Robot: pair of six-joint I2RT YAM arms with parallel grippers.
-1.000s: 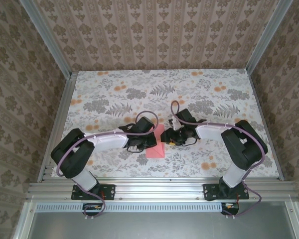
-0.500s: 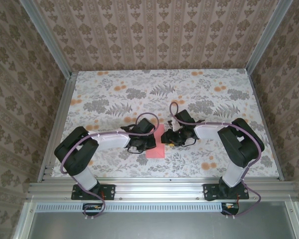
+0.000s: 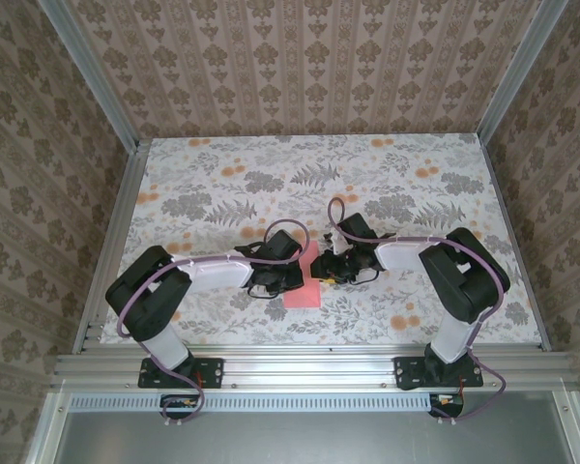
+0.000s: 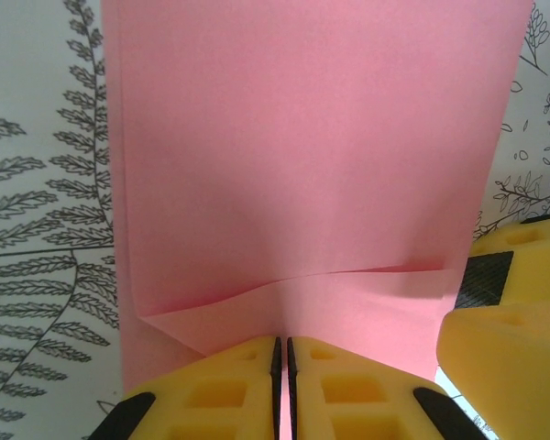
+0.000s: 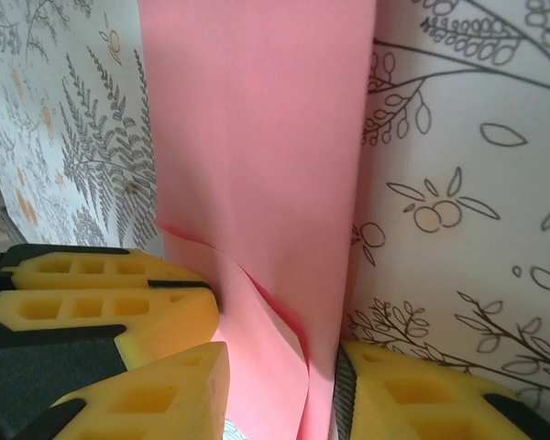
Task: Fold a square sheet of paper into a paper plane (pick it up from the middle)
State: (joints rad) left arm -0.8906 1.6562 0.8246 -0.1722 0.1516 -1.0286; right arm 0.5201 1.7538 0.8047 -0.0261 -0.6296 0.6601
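A: Right, the left gripper (image 4: 282,344) is nearly shut over the near edge of the pink sheet (image 4: 302,137), which stretches away ahead of its fingers.

B: And the right gripper (image 5: 280,367) has its jaws apart, straddling the same sheet.

A: Risky spot, I'd say. If it pinches off-centre, the crease skews; if both arms pull apart, thin paper tears.

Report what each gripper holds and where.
Left gripper holds nothing, jaws slightly open over the pink paper at the middle of one edge. Right gripper straddles the paper, jaws apart, holding nothing.
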